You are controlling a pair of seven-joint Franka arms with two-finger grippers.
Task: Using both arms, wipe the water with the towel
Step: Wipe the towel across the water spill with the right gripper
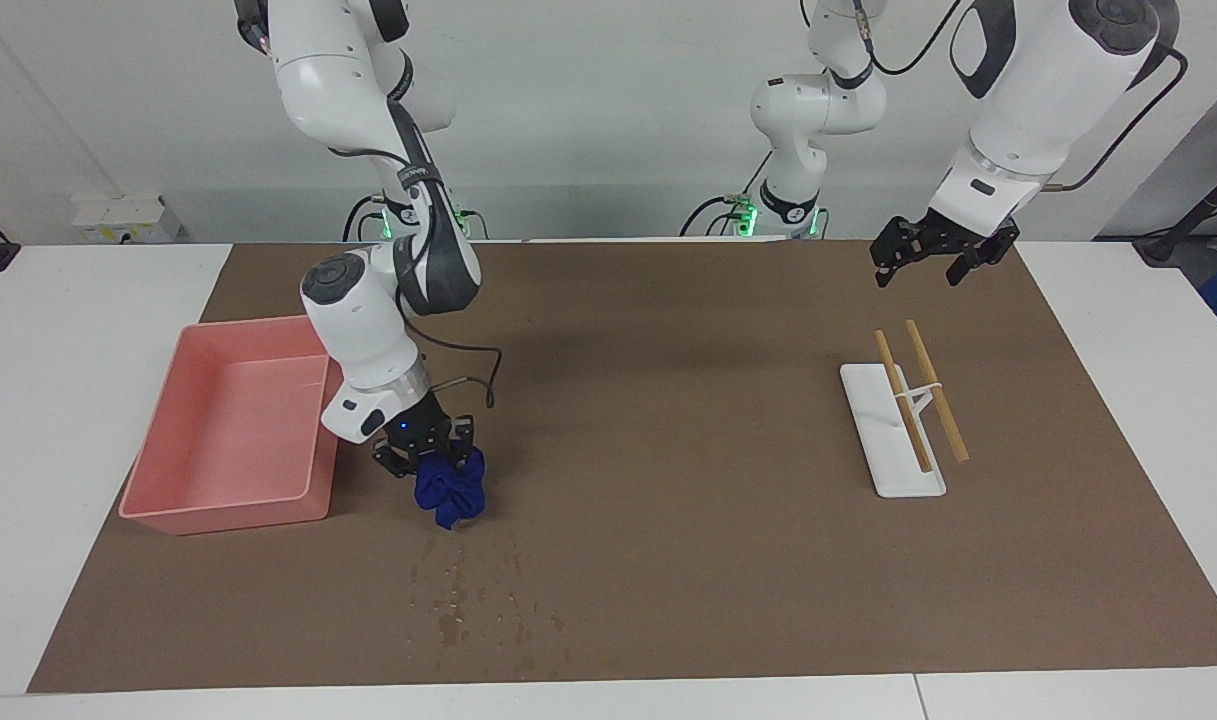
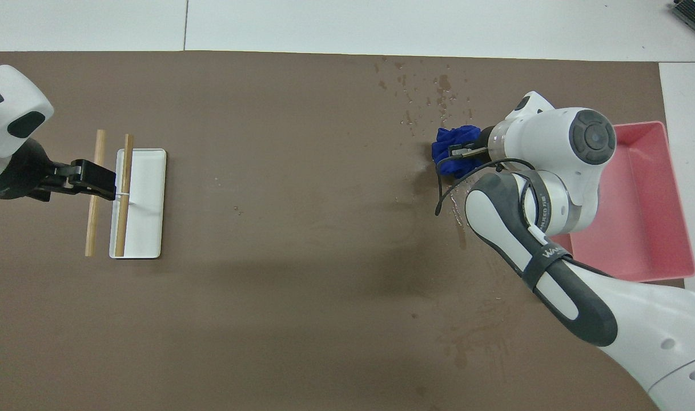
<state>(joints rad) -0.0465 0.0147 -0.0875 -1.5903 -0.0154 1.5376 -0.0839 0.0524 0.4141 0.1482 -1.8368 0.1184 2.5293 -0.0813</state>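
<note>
Nearest the robots, you see the white wall at their backs and the two arm bases standing at the edge of the surface point(image 1: 58, 420), a white top covered almost wholly by a brown mat point(image 2: 301, 171).

The left arm waits: its left pincer point(image 1: 930, 255) hangs over the mat at its own end, fingers spread apart and holding nothing. Below that pincer lies a white tray point(image 1: 890, 430), with two wooden sticks point(image 1: 918, 395) resting slantwise, one across it and one just beside it.

At the right arm's end you find a pink tray point(image 1: 153, 480) lying on the mat's edge. Beside it, the right pincer point(image 2: 458, 152) is clamped together on the towel point(image 1: 450, 494), a deep blue, wrinkled bundle, far smaller than the pink tray. The towel's lower folds hang below the fingers, down at the mat; whether they press on it you cannot tell.

Farthest from the robots, just past the towel, lies the water point(image 1: 468, 595): scattered small dark spots and short streaks, slightly glossy, reaching nearly to the mat's outer edge. Fainter smears mark the mat nearer the robots, under the right arm.
</note>
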